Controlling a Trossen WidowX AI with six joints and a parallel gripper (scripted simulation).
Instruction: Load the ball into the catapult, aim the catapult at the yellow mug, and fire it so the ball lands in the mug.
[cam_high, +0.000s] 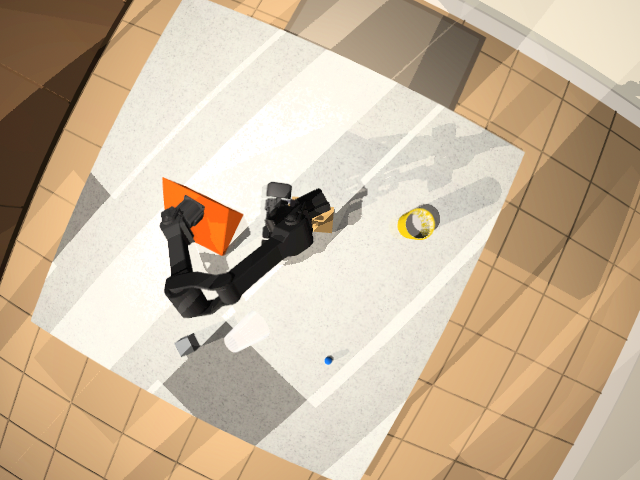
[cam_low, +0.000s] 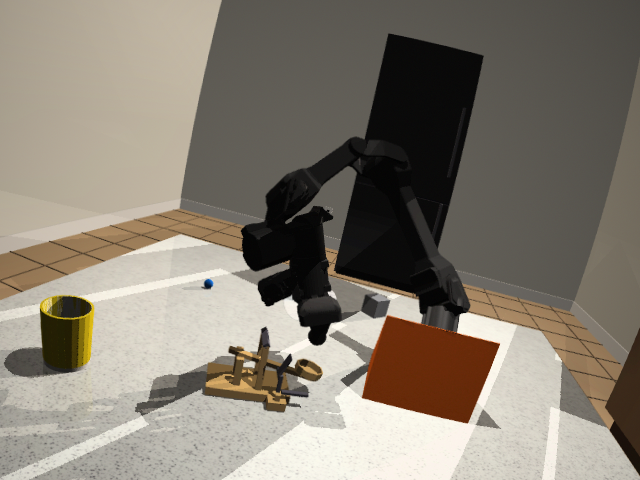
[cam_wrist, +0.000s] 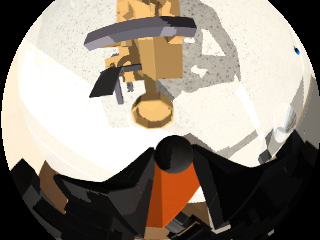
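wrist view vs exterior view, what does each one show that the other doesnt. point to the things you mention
Only the wrist view shows the black ball between the hand's (cam_wrist: 174, 154) fingertips from above, with the catapult's round cup just ahead of it. Only the exterior view shows the yellow mug (cam_low: 67, 333) and the black fridge (cam_low: 413, 129). Both show the catapult (cam_low: 245, 390) (cam_wrist: 167, 60), blue ball (cam_low: 208, 283) (cam_wrist: 297, 51), gray cube (cam_low: 375, 305) (cam_wrist: 264, 157) and orange block (cam_low: 431, 369) (cam_wrist: 170, 192).

And now the black arm (cam_high: 255, 266) (cam_low: 330, 167) is seen bent high at the elbow (cam_high: 187, 297) (cam_low: 385, 155), its forearm sloped down toward the wrist (cam_high: 297, 229) (cam_low: 292, 193). The end effector (cam_high: 279, 190) (cam_low: 317, 333) (cam_wrist: 173, 154) is pointed downward, held above the worktop (cam_high: 310, 304) (cam_low: 155, 444) (cam_wrist: 85, 100). Its two fingers are closed on a round black ball, which is gripped right at the tips!
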